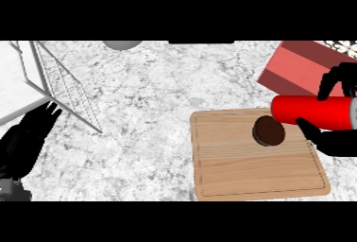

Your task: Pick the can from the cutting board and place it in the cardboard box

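Transport is the step in hand: the right hand (pixel 336 137) has its fingers and thumb curled round the red can (pixel 314 112), held on its side above the cutting board's (pixel 258 175) far right corner. Next it should carry toward the red cardboard box (pixel 300 68) just beyond. The left hand (pixel 28 137) rests at the left edge, fingers straight

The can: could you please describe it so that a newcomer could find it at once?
Find the wooden cutting board at the counter's right. Above its right part, the right hand curls round the can, which lies sideways. It is a bright red cylinder with a silver-grey end, unlike the flat-sided red box behind it.
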`<action>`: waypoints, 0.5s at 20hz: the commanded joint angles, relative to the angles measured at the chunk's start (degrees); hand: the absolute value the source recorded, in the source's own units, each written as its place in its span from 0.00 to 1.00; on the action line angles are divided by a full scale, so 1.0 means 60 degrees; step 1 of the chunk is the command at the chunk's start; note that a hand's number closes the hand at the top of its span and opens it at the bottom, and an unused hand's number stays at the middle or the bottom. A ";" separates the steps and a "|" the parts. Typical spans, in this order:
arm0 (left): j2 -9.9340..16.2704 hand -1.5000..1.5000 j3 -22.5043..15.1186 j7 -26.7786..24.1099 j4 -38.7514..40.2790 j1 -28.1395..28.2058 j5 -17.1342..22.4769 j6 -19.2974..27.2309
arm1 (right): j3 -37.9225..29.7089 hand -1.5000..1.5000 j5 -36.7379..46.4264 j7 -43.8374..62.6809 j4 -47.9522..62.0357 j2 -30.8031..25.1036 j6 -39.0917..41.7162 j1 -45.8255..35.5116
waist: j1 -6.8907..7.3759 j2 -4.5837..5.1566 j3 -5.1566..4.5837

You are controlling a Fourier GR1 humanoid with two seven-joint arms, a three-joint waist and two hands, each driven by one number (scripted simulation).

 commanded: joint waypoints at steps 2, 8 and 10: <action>-0.0409 0.50 -0.0355 -0.0352 0.0055 0.0067 -0.0437 0.0230 | -0.1716 1.00 -0.0519 0.0353 0.0879 -0.0529 0.0064 -0.1178 | 0.0091 0.0053 0.0005; -0.0568 0.50 -0.0501 -0.0410 0.0094 -0.0001 -0.0533 0.0201 | -0.1931 1.00 -0.0240 0.0436 0.2329 -0.1055 -0.0165 -0.2150 | 0.0126 0.0058 0.0004; 0.0029 0.50 0.0005 0.0096 0.0211 -0.0492 -0.0023 -0.0110 | -0.1788 1.00 0.0206 -0.0170 0.3330 -0.1413 -0.0541 -0.2291 | 0.0148 0.0071 0.0006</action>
